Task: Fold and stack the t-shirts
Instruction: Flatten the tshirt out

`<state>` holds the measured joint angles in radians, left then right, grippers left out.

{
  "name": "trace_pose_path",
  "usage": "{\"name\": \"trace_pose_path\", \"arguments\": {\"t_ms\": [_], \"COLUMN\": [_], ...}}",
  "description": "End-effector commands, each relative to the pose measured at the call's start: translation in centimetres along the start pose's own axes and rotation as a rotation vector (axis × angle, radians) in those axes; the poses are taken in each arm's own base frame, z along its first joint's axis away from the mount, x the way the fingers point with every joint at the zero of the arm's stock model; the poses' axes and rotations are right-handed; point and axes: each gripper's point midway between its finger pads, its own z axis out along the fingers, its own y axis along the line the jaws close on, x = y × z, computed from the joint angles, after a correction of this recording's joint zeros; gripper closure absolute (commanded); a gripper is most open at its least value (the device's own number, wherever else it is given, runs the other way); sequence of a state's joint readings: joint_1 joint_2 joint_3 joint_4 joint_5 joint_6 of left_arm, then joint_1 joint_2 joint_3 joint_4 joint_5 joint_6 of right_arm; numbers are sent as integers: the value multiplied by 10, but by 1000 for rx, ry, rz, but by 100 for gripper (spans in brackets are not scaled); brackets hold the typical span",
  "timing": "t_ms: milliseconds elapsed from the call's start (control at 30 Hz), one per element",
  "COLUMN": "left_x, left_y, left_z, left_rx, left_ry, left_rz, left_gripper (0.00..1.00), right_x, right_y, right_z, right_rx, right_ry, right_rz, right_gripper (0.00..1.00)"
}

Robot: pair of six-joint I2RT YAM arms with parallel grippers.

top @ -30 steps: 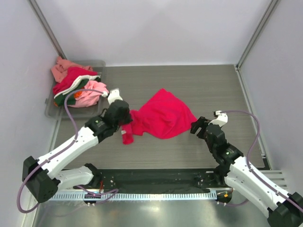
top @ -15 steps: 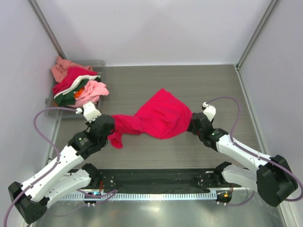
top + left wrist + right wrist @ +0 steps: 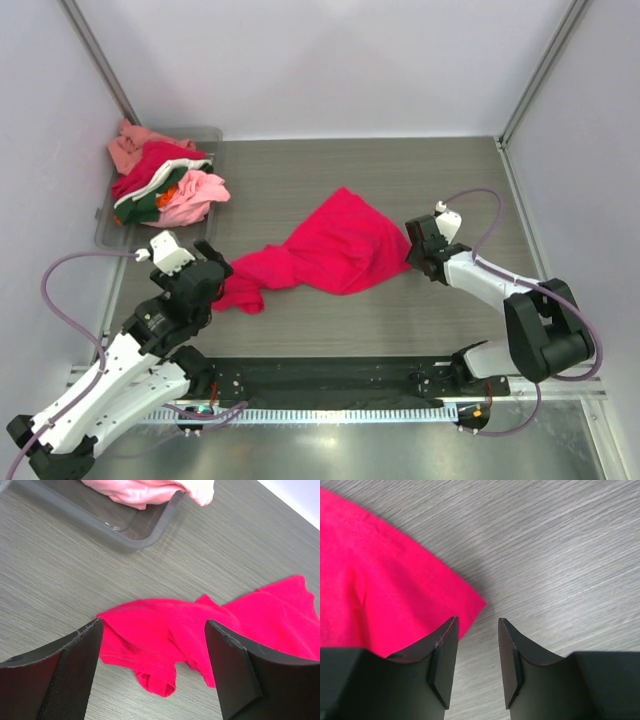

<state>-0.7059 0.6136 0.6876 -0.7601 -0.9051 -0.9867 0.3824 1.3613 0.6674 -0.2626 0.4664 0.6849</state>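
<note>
Grey bin [image 3: 108,228] sits at the far-left of the table [image 3: 420,175], piled past its rim with t-shirts: salmon pink [image 3: 130,147] at the back, red [image 3: 157,163] on it, dark green [image 3: 140,207] with a white edge and a bit of orange showing mid-pile, and light pink [image 3: 196,193] at the front, spilling over the bin's near-right corner. Left wrist view shows that pink cloth hanging over the bin wall and the bin floor beside it bare. The crimson t-shirt [image 3: 338,248] is out of the bin, lying crumpled mid-table, broad part to the right and a bunched, twisted end trailing left. Left gripper [image 3: 218,268] hovers just beside that bunched end, fingers spread wide with nothing between them. Right gripper [image 3: 414,251] is low at the shirt's right corner, fingers parted by a narrow gap over bare table; the cloth corner lies at the left fingertip [image 3: 445,640], not pinched.
</note>
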Motion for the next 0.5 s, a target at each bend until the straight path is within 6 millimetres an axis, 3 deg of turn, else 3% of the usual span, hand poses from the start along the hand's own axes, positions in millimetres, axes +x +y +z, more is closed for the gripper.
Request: {"name": "trace_pose_path", "arguments": {"t_ms": [0,300,333,400,433,467], "left_x": [-12,4,4,10,14,17], "left_y": [-1,-13,-15,-20,-27,-33], "left_z": [-1,7,8,11,12,12], "left_rx": [6,14,19,31,61,85], "left_ry": [-42,9,12,29,47,65], "left_rz": [-2,53,60,90,108,126], "left_gripper": [17,15,15,15,15,14], "right_x": [-19,-3,-3,-5,-10,-14], "right_y": [16,25,26,26,24,20], "right_z": [6,33,34,34,31,28], "right_rx": [-52,-65,-68,-76,-80,-74], "right_ry": [-24,49,52,56,47,39], "right_rz": [62,84,81,89,102,117], "right_gripper": [57,64,67,93,99,99]}}
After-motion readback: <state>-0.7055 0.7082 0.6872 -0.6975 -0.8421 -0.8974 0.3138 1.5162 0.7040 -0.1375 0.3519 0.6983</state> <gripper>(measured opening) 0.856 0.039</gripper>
